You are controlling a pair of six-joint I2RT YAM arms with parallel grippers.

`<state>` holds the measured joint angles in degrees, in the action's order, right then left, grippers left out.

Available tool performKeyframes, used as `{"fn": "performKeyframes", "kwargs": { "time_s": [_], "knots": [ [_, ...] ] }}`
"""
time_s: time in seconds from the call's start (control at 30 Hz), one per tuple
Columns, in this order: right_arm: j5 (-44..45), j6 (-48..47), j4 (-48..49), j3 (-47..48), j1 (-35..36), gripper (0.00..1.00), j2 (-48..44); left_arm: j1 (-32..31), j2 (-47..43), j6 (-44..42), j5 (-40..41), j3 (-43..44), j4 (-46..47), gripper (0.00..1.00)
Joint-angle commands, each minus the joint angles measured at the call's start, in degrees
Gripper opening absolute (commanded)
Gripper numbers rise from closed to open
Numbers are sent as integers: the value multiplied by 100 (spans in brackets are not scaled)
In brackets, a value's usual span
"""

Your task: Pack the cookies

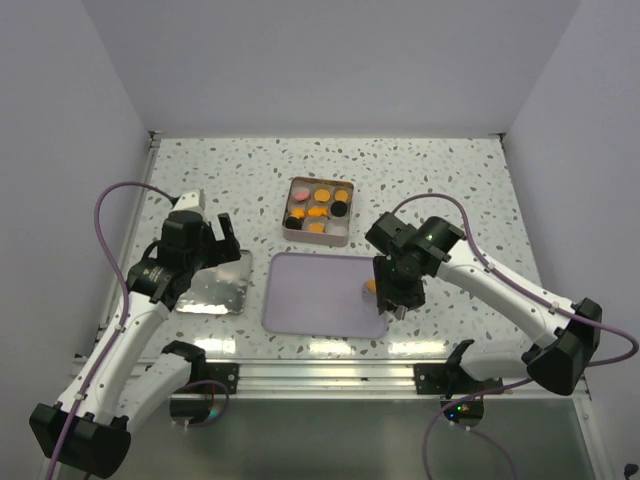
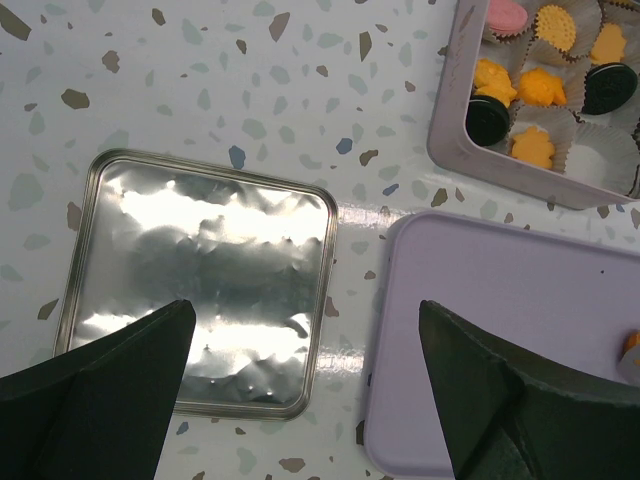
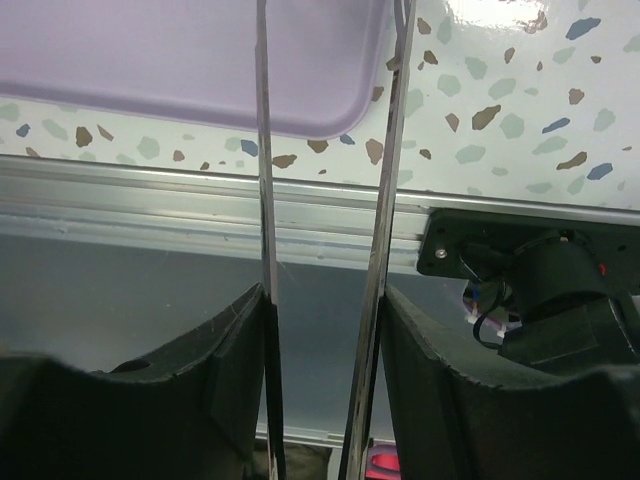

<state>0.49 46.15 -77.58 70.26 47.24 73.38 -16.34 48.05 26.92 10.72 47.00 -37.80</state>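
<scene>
Most cookies (image 1: 318, 211) are sitting in the tin (image 1: 315, 241) just beyond the tray (image 1: 310, 295). One orange cookie (image 1: 371, 287) is lying at the tray's right edge. Right claw (image 1: 390, 305) is hovering just beside that cookie, with its blades narrowly apart and nothing between them. Left claw (image 2: 305, 310) is hanging above the lid (image 2: 200, 250) left of the tray, spread wide and gripping nothing.

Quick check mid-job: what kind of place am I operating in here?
Probably a lab robot test cell rather than a kitchen. Plain walls box in a speckled terrazzo-pattern table on three sides, and an aluminium rail runs along its near edge.
</scene>
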Motion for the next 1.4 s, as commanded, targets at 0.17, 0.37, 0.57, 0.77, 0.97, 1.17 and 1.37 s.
{"fn": "performKeyframes", "kwargs": {
  "time_s": [0.17, 0.37, 0.57, 0.77, 0.97, 1.17, 1.37],
  "knots": [
    [267, -185, -380, 1050, 39, 49, 299, -45, -68, -2, 123, -7, 203, 100],
    [408, -291, -627, 1324, 31, 49, 475, -36, -59, -2, 123, -7, 194, 100],
    [373, -256, -592, 1104, 39, 49, 379, -36, -68, -2, 123, -7, 203, 100],
    [144, -265, -337, 647, 31, 49, 264, -36, -59, -2, 114, -7, 203, 100],
    [118, -238, -205, 366, 39, 49, 211, -36, -68, -2, 114, -16, 194, 100],
    [-5, -247, -29, 243, 31, 49, 220, -36, -77, -2, 115, -16, 185, 100],
    [-32, -308, 32, 295, 39, 38, 334, -45, -85, 7, 123, -16, 185, 99]
  ]
}}
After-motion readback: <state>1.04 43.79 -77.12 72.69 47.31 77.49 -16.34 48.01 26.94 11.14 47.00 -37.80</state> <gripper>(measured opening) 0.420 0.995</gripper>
